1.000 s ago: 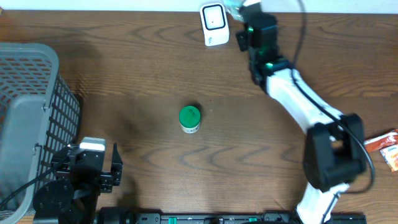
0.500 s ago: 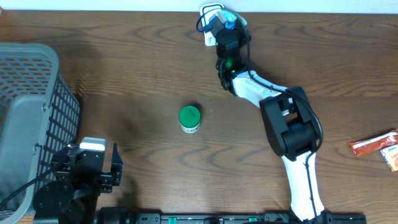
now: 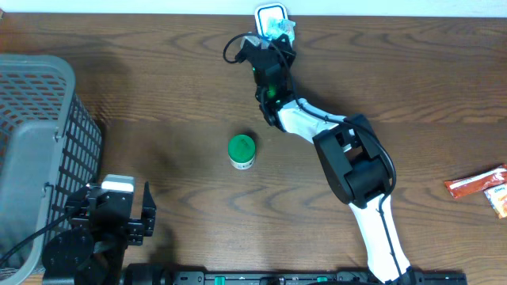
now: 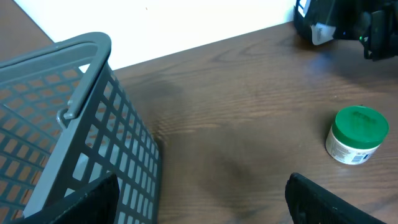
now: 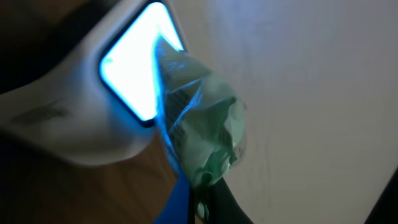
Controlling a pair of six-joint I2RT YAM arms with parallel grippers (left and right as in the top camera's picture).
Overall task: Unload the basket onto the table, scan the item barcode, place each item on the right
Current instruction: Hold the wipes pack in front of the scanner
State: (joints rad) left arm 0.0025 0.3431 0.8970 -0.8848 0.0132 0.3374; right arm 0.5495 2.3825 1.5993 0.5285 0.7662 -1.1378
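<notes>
The item is a crumpled clear packet with green and blue inside point(image 5: 202, 124). My right gripper point(image 5: 205, 202) is shut on its lower end and holds it right against the lit window of the white scanner point(image 5: 134, 62). From overhead the scanner point(image 3: 270, 11) stands at the table's far edge, the packet point(image 3: 283, 30) overlaps its front, and the right gripper point(image 3: 273, 41) sits just below it. No barcode can be made out. My left gripper point(image 3: 115, 207) rests open and empty at the near left point(image 4: 205, 205).
A green-lidded white jar point(image 3: 242, 150) point(image 4: 356, 134) stands mid-table. A grey mesh basket point(image 3: 32, 150) point(image 4: 62, 143) fills the left side, close beside the left gripper. A red-orange snack packet point(image 3: 485, 186) lies at the right edge.
The right arm has swung left along the far edge, carrying the packet from the scanner's right side to in front of its window. The left arm has stayed still.
</notes>
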